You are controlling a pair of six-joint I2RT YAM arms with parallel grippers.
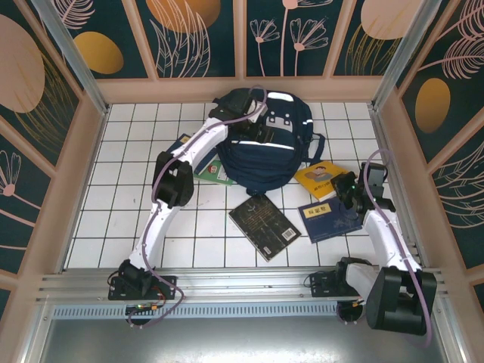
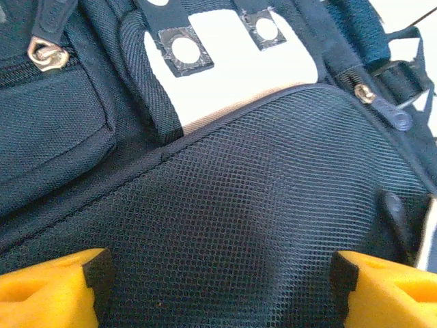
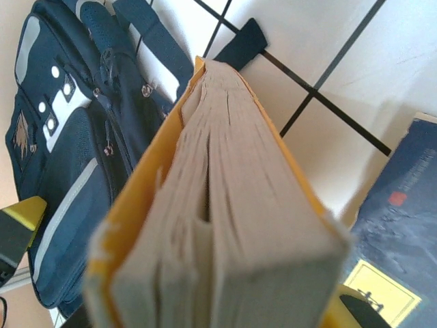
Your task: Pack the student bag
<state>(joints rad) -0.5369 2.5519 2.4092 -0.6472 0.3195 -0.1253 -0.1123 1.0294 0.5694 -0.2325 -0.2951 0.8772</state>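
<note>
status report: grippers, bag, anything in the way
Left gripper open over mesh of student bag. Right gripper shut on yellow book. Black book, blue book loose nearby.

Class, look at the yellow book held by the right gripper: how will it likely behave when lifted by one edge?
Probably floppy: the yellow book seems to have thin covers, and its pages gape apart. It may sag or fan open away from the right gripper. It looks thick, so it is likely fairly heavy for its size.
</note>
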